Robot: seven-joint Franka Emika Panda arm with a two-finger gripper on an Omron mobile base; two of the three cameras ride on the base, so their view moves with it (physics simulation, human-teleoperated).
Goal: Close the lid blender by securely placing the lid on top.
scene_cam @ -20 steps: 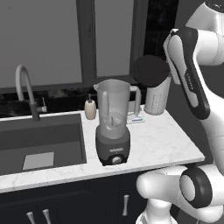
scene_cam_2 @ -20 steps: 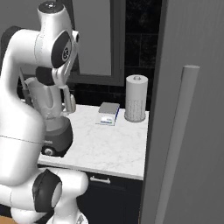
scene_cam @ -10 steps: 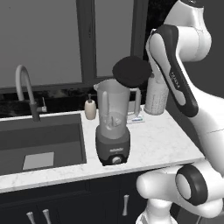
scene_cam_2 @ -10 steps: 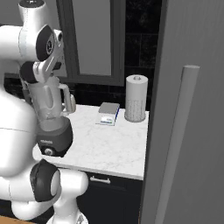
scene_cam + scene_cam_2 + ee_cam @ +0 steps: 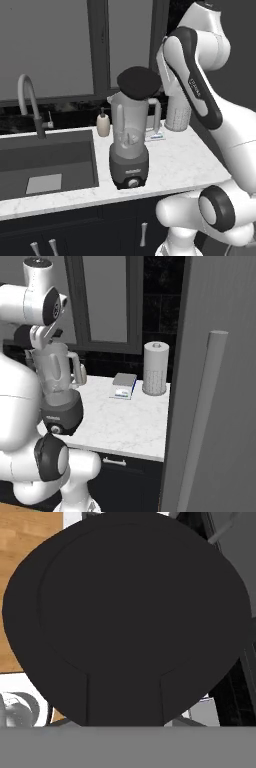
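The black round lid (image 5: 138, 82) hangs tilted just above the rim of the blender (image 5: 131, 131), a clear jar with a side handle on a dark grey base with a knob. My gripper (image 5: 161, 82) is at the lid's right edge, shut on its tab, fingers hidden behind the lid and hand. In the hand view the lid (image 5: 125, 612) covers nearly everything, its tab pointing to the bottom. From the right, the blender (image 5: 54, 376) stands under my arm, with a dark bit of the lid (image 5: 22, 336) showing behind it.
A beige soap bottle (image 5: 103, 124) stands left of the blender, beside the sink (image 5: 47, 165) and faucet (image 5: 29, 100). A small scale (image 5: 123, 386) and a paper towel roll (image 5: 155, 368) sit at the back right. A tall grey door (image 5: 215, 386) bounds the right.
My arm has swung left with the lid, from beside the paper towel roll to just over the blender jar's rim. The blender has not moved.
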